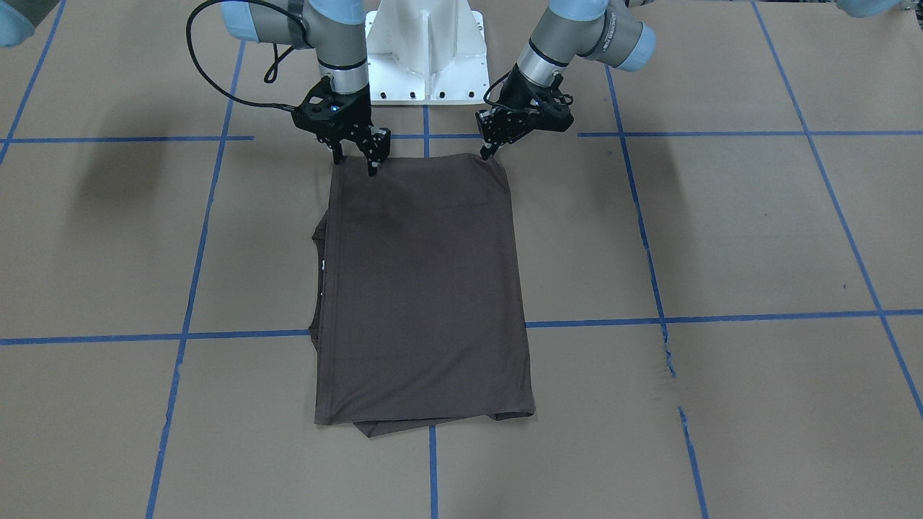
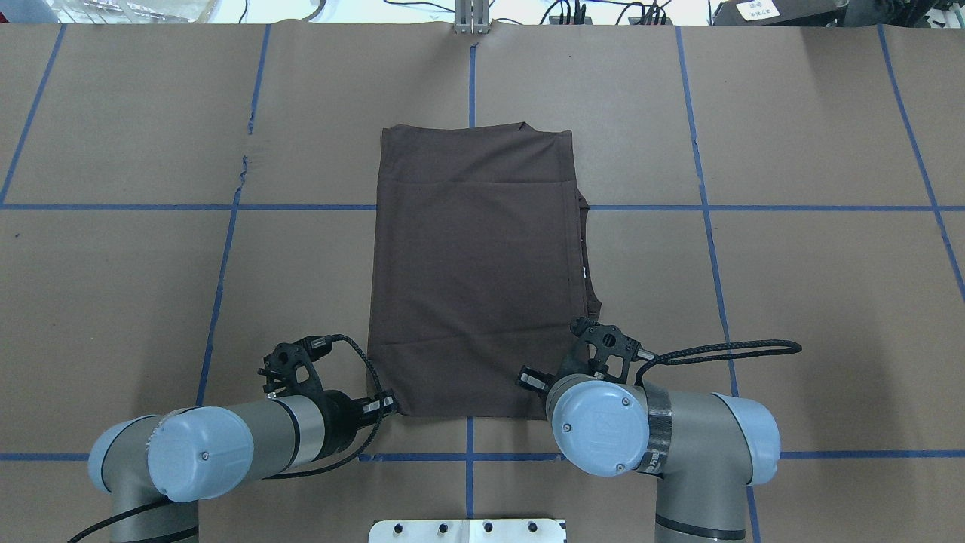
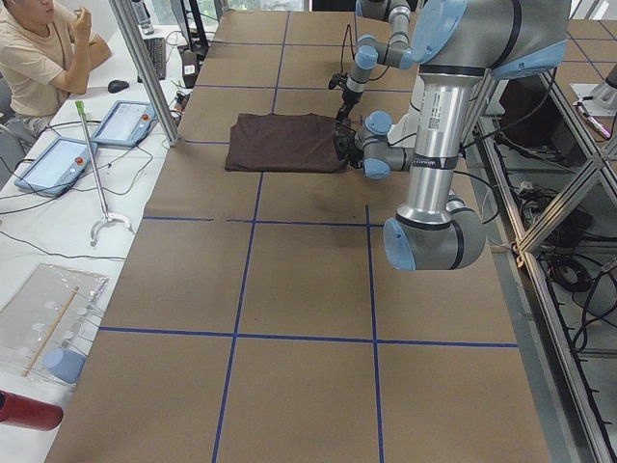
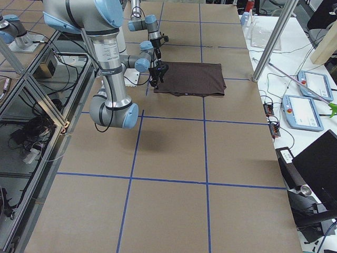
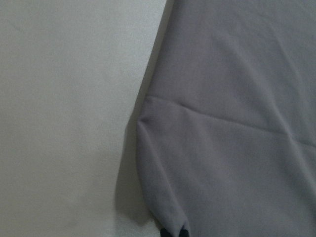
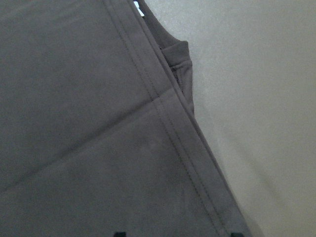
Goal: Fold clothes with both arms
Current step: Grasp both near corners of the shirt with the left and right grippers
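The dark brown-grey T-shirt (image 1: pixel 425 288) (image 2: pixel 475 286) lies folded into a tall rectangle in the middle of the table. A sleeve and a white neck tag (image 1: pixel 324 265) peek out along one long side. My left gripper (image 1: pixel 492 150) (image 2: pixel 388 401) is at the shirt's near corner, and in the left wrist view the fabric (image 5: pixel 232 123) bunches up into its closed fingertips (image 5: pixel 174 233). My right gripper (image 1: pixel 356 160) stands at the other near corner with its fingers apart over the flat hem (image 6: pixel 168 113). That gripper can be seen in the overhead view.
The white pedestal (image 1: pixel 425 50) stands just behind both grippers. Blue tape lines (image 1: pixel 202 238) cross the brown paper table cover. A seated person (image 3: pixel 39 53) and teach pendants (image 3: pixel 58 159) (image 4: pixel 303 110) are on the side bench beyond the table's far edge.
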